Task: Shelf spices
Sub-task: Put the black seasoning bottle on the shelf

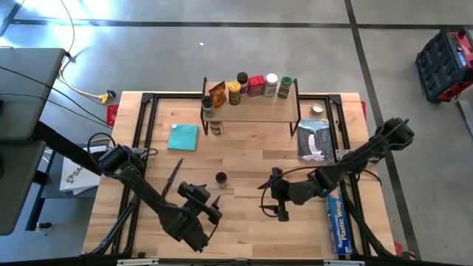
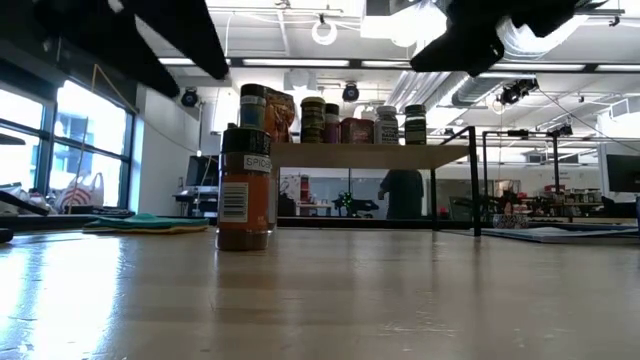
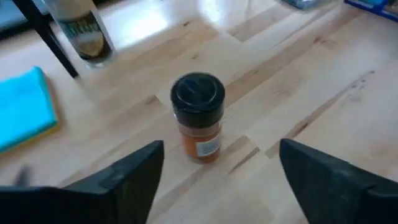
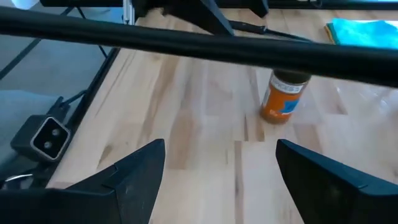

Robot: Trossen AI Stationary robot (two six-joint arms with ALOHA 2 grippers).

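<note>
A spice jar (image 1: 221, 179) with a black lid and orange contents stands upright on the tabletop, alone near the middle. My left gripper (image 3: 221, 148) is open just on its near side; the jar (image 3: 199, 115) shows ahead of the fingers, untouched. My right gripper (image 4: 219, 146) is open to the jar's right, and the jar (image 4: 283, 93) stands farther off in its view. The shelf (image 1: 255, 112) stands at the far edge with several spices (image 1: 255, 85) on its board. One more jar stands by its left legs.
A teal cloth (image 1: 183, 137) lies left of the shelf. A long blue wrap box (image 1: 338, 222) lies at the right edge, a flat printed packet (image 1: 315, 140) and a small round tin (image 1: 318, 111) beyond it. A thin dark stick (image 1: 174, 177) lies left of the lone jar.
</note>
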